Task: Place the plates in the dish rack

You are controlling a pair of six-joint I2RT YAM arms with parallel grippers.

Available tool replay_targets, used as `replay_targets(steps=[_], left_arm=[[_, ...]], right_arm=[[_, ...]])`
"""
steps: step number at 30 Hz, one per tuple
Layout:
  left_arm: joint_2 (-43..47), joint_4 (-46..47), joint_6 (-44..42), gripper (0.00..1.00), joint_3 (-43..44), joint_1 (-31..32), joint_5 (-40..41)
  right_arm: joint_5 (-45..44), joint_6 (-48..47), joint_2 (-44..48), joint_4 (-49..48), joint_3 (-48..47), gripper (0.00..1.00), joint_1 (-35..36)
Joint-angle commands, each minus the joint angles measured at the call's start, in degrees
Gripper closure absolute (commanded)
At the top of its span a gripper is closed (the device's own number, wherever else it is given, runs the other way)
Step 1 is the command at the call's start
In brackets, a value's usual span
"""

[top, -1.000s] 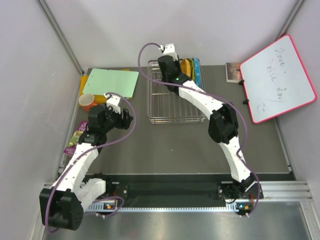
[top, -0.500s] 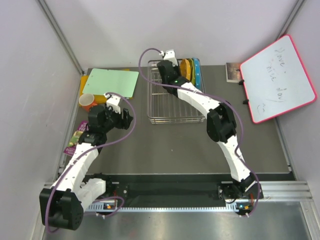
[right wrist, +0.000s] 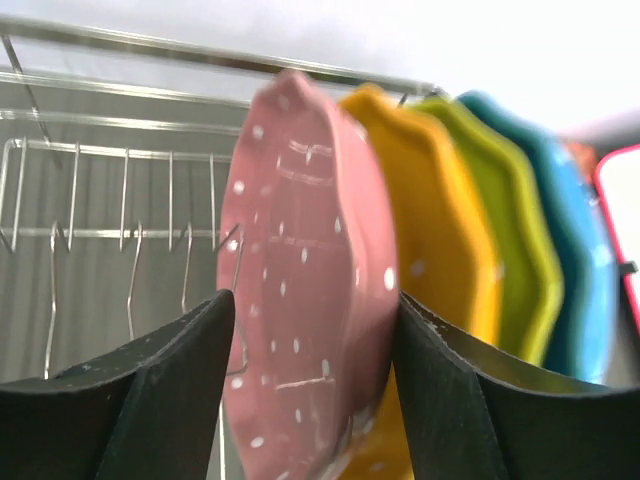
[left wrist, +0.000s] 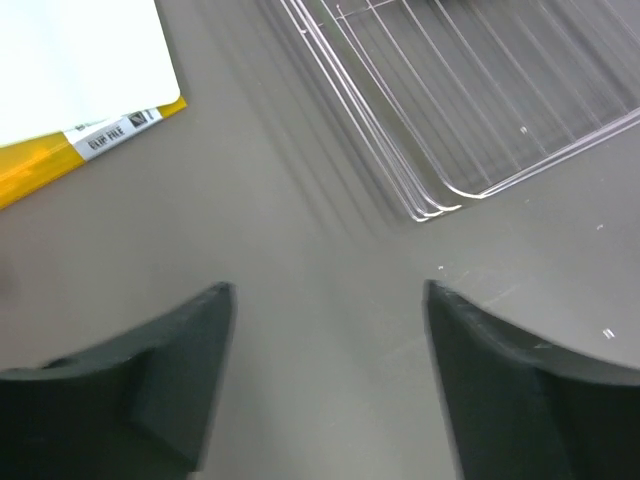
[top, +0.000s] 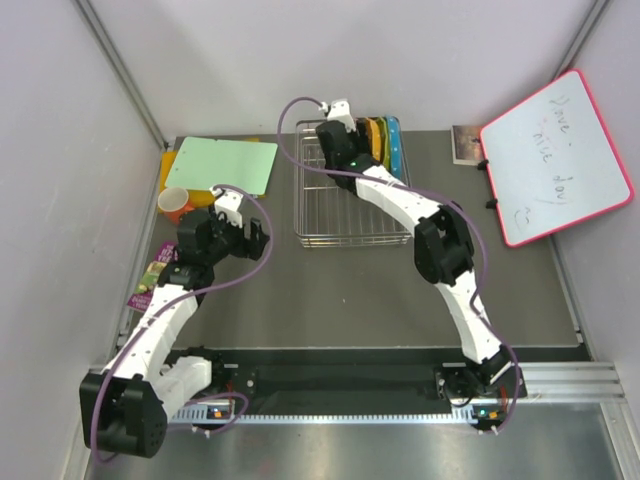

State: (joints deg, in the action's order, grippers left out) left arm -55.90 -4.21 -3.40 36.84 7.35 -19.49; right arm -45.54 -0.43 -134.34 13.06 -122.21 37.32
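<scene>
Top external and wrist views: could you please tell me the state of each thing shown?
dish rack, holds four plates at one end
pink plate, on edge in the rack, gripped
orange plate, on edge in the rack
yellow-green plate, on edge in the rack
blue plate, on edge in the rack
right gripper, shut on the pink plate
left gripper, open, empty
orange cup, upright

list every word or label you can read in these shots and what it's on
"CLIP FILE": printed on the white label at the edge of the flat yellow plastic folder.
"nice day": faint handwriting on the pink-framed whiteboard; the word above it is too faint to read.
Colourful snack packets at the table's left edge: print too small to read.
</scene>
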Motion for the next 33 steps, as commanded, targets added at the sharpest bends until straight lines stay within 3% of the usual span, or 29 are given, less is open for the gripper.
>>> replay_targets(steps=[1, 2, 8, 11, 12, 19, 24, 28, 33], left_arm=[[-0.26, 3.15, -2.05, 0.06, 1.57, -0.24, 0.15], [-0.09, 3.07, -2.57, 0.01, 1.83, -0.24, 0.15], [0.70, 3.77, -3.28, 0.01, 4.11, -0.24, 1.73], [1.23, 3.07, -4.07, 0.01, 5.87, -0.24, 2.78], [1.32, 2.02, -4.94, 0.01, 6.92, -0.24, 2.70], [2.90, -2.73, -9.26, 0.01, 9.04, -0.24, 3.66], [4.04, -3.79, -5.32, 0.01, 6.85, -0.24, 8.13], [4.04, -5.19, -2.23, 0.01, 4.47, -0.24, 10.25], [8.86, -4.94, 2.61, 0.01, 0.35, -0.32, 18.50]], right_arm=[[0.36, -3.61, 9.62, -5.59, -0.40, 0.36, 0.21], [0.71, -3.96, 10.50, -5.68, -0.22, 0.36, 0.30], [1.76, -5.38, 22.95, -5.51, 7.05, 0.31, 1.70], [3.00, -3.89, 31.73, -3.49, 15.49, 0.16, 1.79], [3.70, -3.79, 34.39, -3.31, 18.38, 0.01, 1.79], [9.24, -12.39, 58.82, -16.65, 56.23, 0.00, 1.70], [8.18, -10.49, 71.75, -14.66, 68.59, 0.00, -0.92], [16.86, -9.51, 77.91, -6.66, 76.75, 0.00, -6.72], [24.42, -12.40, 88.01, -6.55, 84.32, 0.00, -13.49]])
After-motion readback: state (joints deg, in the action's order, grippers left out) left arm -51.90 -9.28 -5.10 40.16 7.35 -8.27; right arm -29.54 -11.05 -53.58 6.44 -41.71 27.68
